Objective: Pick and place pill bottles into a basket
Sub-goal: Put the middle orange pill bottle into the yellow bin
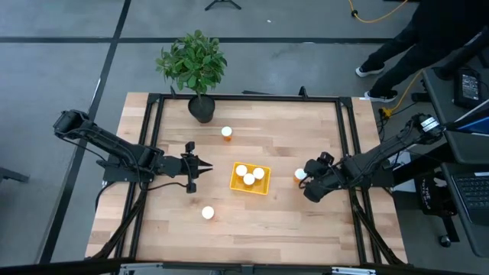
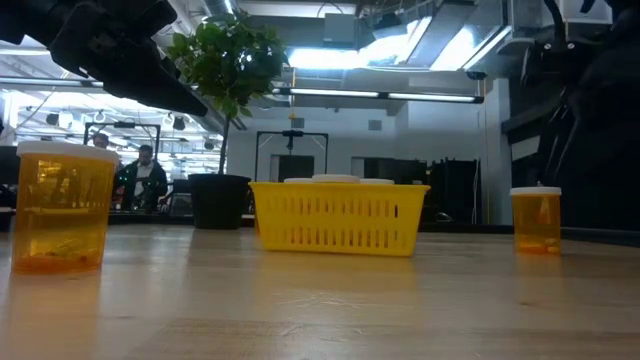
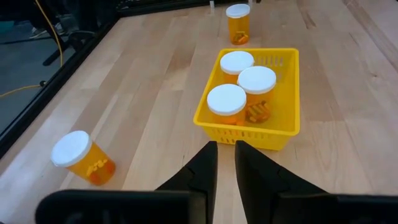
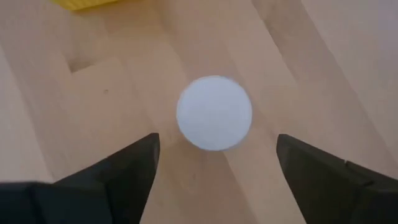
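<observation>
The yellow basket [image 1: 263, 187] stands mid-table and holds three upright pill bottles [image 1: 249, 179]; it also shows in the left wrist view [image 3: 273, 130] and the low view [image 2: 338, 217]. Three more bottles stand upright on the table: one far [image 1: 227, 132], one near [image 1: 208, 212], one right of the basket [image 1: 300, 174]. My right gripper [image 4: 214, 155] is open above that last bottle's white cap [image 4: 214, 112], pointing down, with a finger on either side and clear of it. My left gripper [image 3: 226, 155] is slightly open and empty, left of the basket and pointing at it.
A dark pot with a green plant [image 1: 200, 107] stands at the table's far edge. A black frame rail [image 1: 348, 137] runs around the table top. A person [image 1: 428, 38] stands beyond the far right corner. Bare wood lies near the front edge.
</observation>
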Motion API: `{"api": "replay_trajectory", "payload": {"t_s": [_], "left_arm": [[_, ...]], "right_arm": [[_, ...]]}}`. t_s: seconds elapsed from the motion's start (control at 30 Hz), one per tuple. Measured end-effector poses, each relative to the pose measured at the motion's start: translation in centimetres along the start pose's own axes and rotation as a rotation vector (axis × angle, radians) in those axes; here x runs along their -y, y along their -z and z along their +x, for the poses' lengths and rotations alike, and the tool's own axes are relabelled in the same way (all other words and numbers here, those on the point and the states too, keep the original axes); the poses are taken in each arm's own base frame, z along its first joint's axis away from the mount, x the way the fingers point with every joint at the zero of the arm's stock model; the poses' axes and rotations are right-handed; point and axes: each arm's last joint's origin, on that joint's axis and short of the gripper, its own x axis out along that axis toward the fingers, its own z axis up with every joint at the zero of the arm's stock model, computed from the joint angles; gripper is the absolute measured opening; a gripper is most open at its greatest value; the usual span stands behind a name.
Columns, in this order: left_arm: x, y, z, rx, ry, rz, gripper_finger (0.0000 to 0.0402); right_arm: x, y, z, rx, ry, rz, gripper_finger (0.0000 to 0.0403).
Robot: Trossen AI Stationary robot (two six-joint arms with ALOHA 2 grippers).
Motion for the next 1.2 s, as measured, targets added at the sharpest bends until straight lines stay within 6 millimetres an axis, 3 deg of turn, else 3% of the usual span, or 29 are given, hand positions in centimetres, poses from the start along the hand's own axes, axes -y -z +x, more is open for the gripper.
{"api": "replay_trajectory", "payload": {"t_s": [0.43,1.2], "left_arm": [[0.0,0.0,0.0,0.000,0.000,0.000,0.0054],[0.0,0.0,0.0,-0.001,0.000,0.001,0.0053]], "right_arm": [[0.3,1.5,2.1,0.044,-0.025,0.036,0.0325],[0.7,0.2,3.6,0.061,0.005,0.052,0.0311]]}}
